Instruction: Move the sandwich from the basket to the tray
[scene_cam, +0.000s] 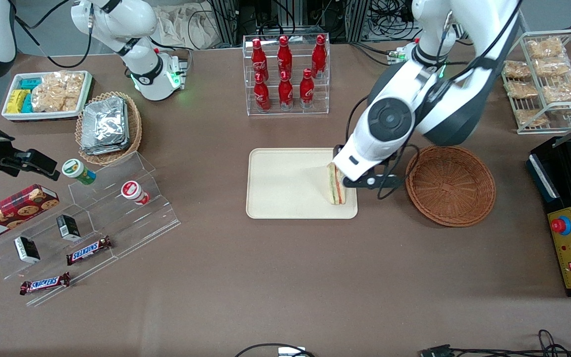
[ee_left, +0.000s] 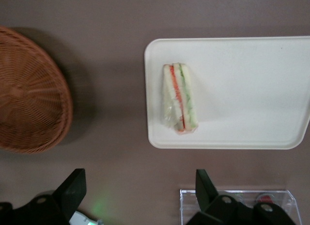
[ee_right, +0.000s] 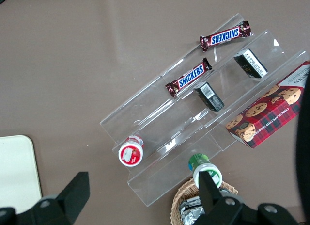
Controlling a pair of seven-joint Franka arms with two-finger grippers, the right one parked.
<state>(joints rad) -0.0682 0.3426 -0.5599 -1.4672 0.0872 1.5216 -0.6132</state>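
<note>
Lying on its side near the edge of the flat cream-beige tray [scene_cam: 285, 183], the clear-wrapped triangular sandwich [scene_cam: 336, 187], with spread, empty gripper [ee_left: 140, 191] hovering above, risking getting nudged toward the empty brown wicker basket [scene_cam: 451, 184].

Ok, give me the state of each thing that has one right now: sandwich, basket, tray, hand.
Sandwich: wrapped, lying on the tray near the edge closest to the basket, not gripped.
Basket: empty, upright on the table beside the tray.
Tray: flat on the table, holding only the sandwich.
Hand: open, above the tray's basket-side edge, fingers apart and holding nothing.
</note>
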